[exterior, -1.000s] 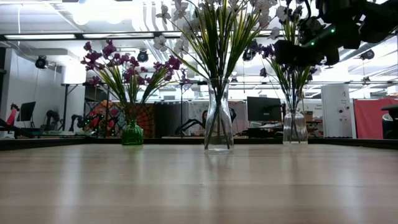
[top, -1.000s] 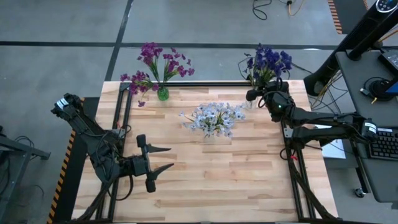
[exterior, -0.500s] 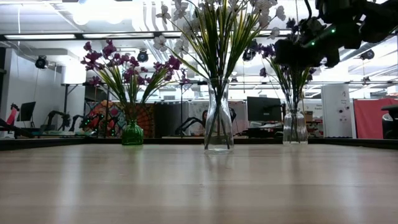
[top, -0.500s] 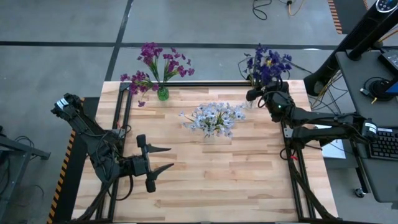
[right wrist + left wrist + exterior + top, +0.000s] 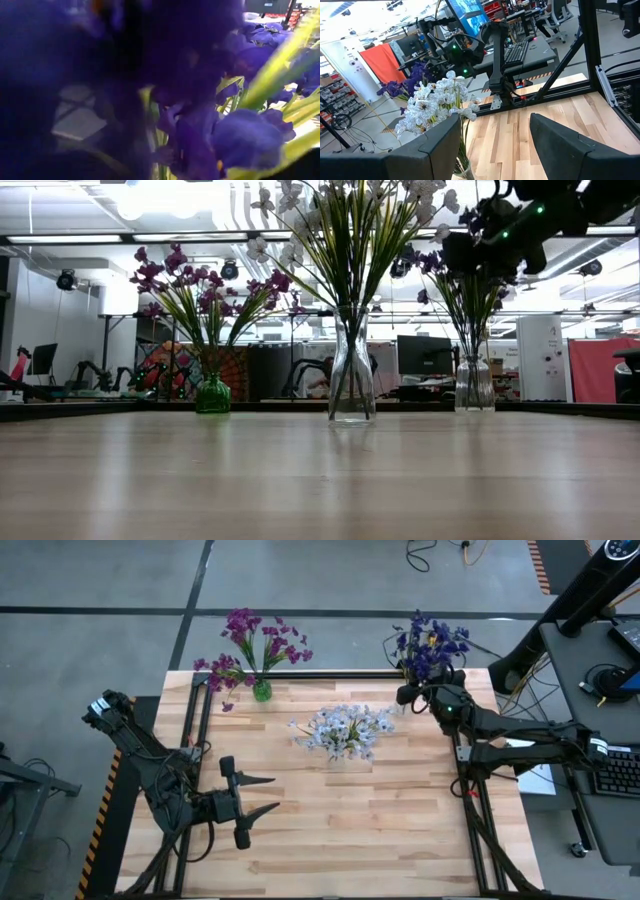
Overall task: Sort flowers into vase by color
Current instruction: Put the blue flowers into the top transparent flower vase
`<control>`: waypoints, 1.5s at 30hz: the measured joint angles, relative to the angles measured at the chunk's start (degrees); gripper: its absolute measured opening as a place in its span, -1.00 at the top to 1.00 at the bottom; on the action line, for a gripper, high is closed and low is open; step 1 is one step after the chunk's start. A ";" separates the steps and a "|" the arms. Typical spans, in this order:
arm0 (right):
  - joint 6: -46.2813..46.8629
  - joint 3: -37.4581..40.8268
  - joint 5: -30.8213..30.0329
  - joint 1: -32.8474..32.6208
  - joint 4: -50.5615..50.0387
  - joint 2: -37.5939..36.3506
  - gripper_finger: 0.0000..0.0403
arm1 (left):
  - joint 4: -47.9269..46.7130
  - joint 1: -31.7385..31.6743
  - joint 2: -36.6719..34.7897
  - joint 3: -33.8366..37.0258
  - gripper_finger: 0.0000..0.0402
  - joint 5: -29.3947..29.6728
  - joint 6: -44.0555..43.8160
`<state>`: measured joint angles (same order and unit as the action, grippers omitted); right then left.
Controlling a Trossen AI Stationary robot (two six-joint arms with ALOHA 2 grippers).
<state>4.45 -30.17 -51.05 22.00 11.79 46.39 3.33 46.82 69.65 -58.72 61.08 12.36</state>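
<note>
Sorting looks nearly finished: magenta flowers point(image 5: 252, 645) stand in the green vase point(image 5: 212, 394), white flowers point(image 5: 345, 730) in the clear middle vase point(image 5: 351, 385), blue-violet flowers point(image 5: 430, 642) in the far-right vase point(image 5: 474, 386). The right gripper point(image 5: 408, 694) hovers at the blue bunch; its fingers I cannot tell, blossoms smothering its camera. Next it should back away cleanly. The left gripper point(image 5: 262, 794) waits half open, holding nothing.

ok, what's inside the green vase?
The green vase holds only magenta flowers on green stems. Its tinted glass hides the stem ends, so I cannot tell whether there is water inside.
</note>
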 joint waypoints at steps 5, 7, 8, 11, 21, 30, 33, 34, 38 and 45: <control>1.61 -2.24 0.00 0.00 -4.65 0.07 -0.15 | 0.00 -0.06 0.00 0.02 -0.10 0.00 -0.02; 1.69 -2.47 0.00 0.00 -4.79 0.05 -0.18 | 0.00 -0.06 0.00 0.04 -0.10 0.00 -0.02; 1.70 -2.65 0.00 0.00 -4.96 -0.02 -0.20 | 0.00 -0.08 0.00 0.04 -0.10 0.00 -0.02; 1.70 -3.81 0.00 0.00 -6.43 -0.33 -0.26 | 0.00 -0.08 0.00 0.04 -0.10 -0.01 -0.02; 5.98 -10.91 0.57 -0.83 -19.96 -0.96 -0.42 | 0.00 -0.15 0.00 0.04 -0.10 0.00 -0.02; 5.98 -14.32 0.59 -2.02 -22.37 -0.99 -0.48 | 0.00 -0.15 0.00 0.09 -0.10 0.00 -0.44; 5.63 -14.96 0.59 -2.01 -22.52 -1.01 -0.48 | -0.02 -0.15 0.02 0.11 -0.10 0.00 -0.44; 5.65 -15.14 0.59 -2.01 -23.03 -1.01 -0.48 | 0.00 -0.15 0.02 0.13 -0.10 0.00 -0.44; 6.48 -15.48 0.65 -2.01 -26.03 -0.87 -0.50 | 0.00 -0.15 0.01 0.15 -0.10 0.00 -0.44; 9.11 -15.48 3.13 -1.99 -28.73 -0.95 -0.57 | 0.00 -0.15 0.02 0.15 -0.10 0.00 -0.47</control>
<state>13.56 -45.65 -47.92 20.01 -16.94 45.44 3.33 46.68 69.67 -58.57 61.08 11.89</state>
